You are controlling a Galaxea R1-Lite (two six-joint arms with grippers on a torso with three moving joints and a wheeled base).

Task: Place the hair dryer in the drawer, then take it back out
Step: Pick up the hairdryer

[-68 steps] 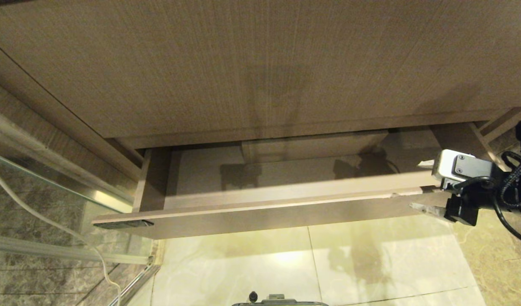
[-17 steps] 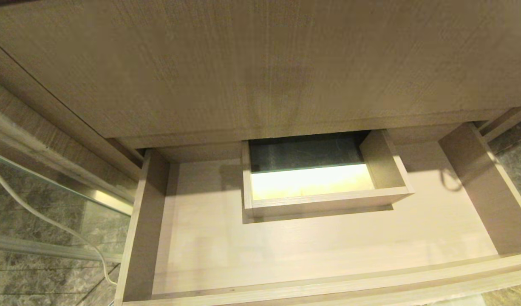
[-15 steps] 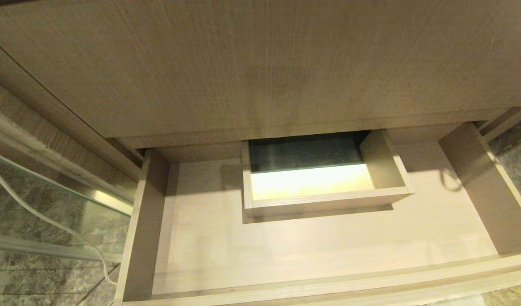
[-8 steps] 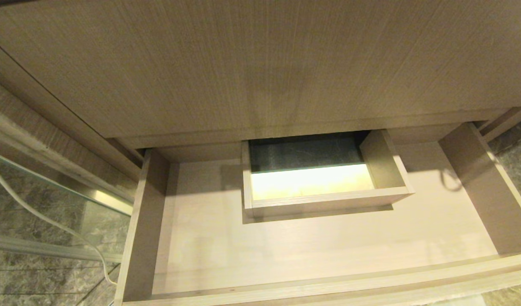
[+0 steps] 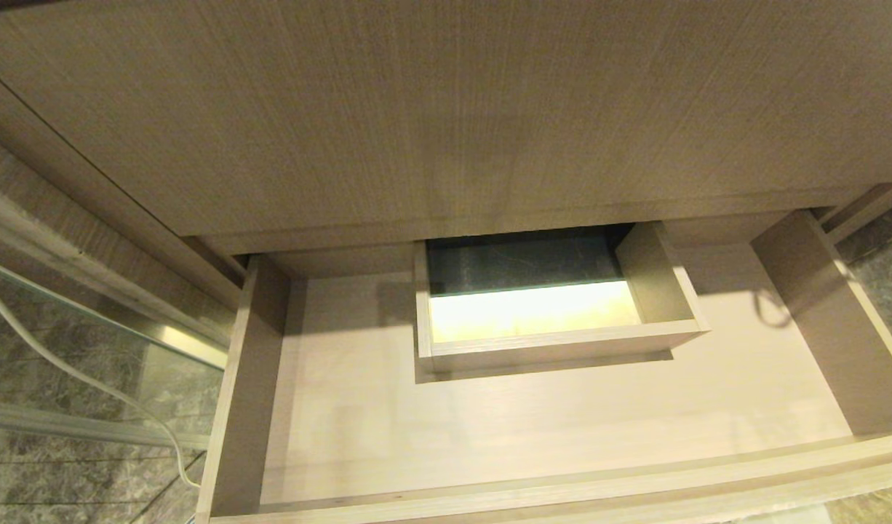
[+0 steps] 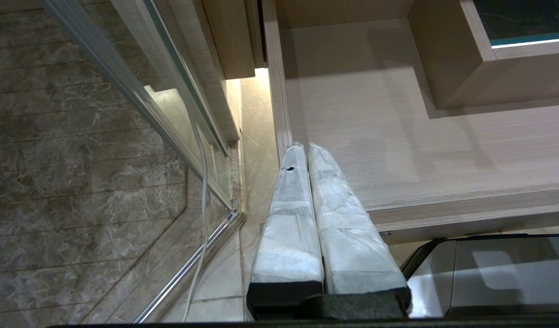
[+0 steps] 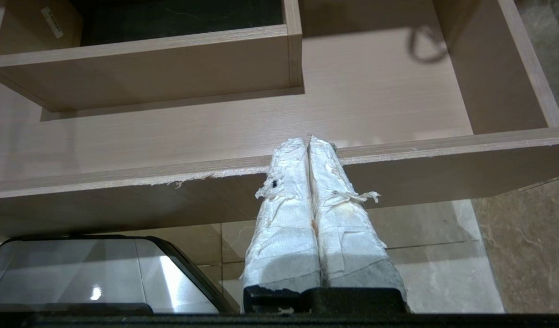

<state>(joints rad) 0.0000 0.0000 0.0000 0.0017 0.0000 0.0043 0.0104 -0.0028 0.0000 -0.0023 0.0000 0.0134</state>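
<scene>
Matt wood-grain drawer [image 5: 533,437]; glossy marble floor [image 7: 512,246]; cloth-wrapped right claw [image 7: 308,141].

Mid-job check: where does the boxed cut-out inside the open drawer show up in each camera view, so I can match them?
Head view: the boxed cut-out sits mid-frame, at the back of the drawer.
Left wrist view: its corner shows at the upper right edge.
Right wrist view: it fills the upper left.
Shared landmark: the drawer's pale floor in front of the box; the hair dryer is in no view.
</scene>
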